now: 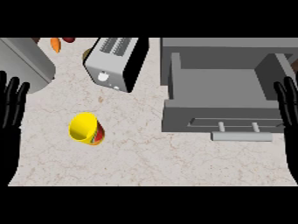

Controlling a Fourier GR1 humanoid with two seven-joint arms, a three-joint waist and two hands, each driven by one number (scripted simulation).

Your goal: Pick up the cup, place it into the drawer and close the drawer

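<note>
A yellow cup (84,128) with a red side stands on the marble counter, left of centre, its mouth facing up. To its right a grey drawer (185,119) is pulled open, its inside bare, with a bar handle (241,136) on its front. My left hand (1,118) rests open at the left edge, fingers up, apart from the cup. At the right edge my right hand (297,118) rests open beside the drawer's right wall. Neither hand holds anything.
A silver toaster (114,63) stands behind the cup. A large grey cylinder (22,61) lies at the back left. Orange and red items (57,43) sit along the back edge. The grey cabinet body (232,48) lies behind the drawer.
</note>
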